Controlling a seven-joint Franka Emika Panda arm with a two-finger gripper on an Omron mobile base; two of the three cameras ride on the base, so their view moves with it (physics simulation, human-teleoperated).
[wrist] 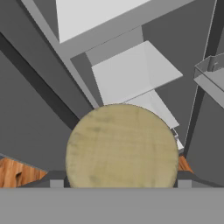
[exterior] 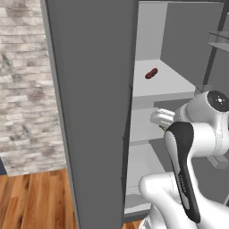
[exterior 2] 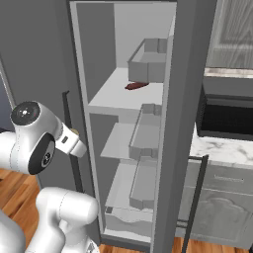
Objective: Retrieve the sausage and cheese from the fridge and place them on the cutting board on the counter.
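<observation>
A pale yellow-tan cheese (wrist: 121, 146) sits between my gripper's (wrist: 120, 183) two fingers, which are shut on its sides, in front of the open fridge (exterior: 89, 112). A sliver of that cheese (exterior 2: 74, 132) shows at the end of my hand, outside the fridge beside its middle shelf. The dark red-brown sausage (exterior: 151, 73) lies on the upper light grey shelf (exterior 2: 113, 91), above and beyond my hand. The sausage (exterior 2: 136, 86) rests near the shelf's middle. The cutting board is out of view.
The fridge's open door (exterior 2: 185, 123) with grey bins (exterior 2: 148, 62) stands to the right. Beyond it are the white marble counter (exterior 2: 222, 148) and a dark microwave (exterior 2: 230, 118). A brick wall (exterior: 27, 89) and wood floor (exterior: 36, 197) lie to the left.
</observation>
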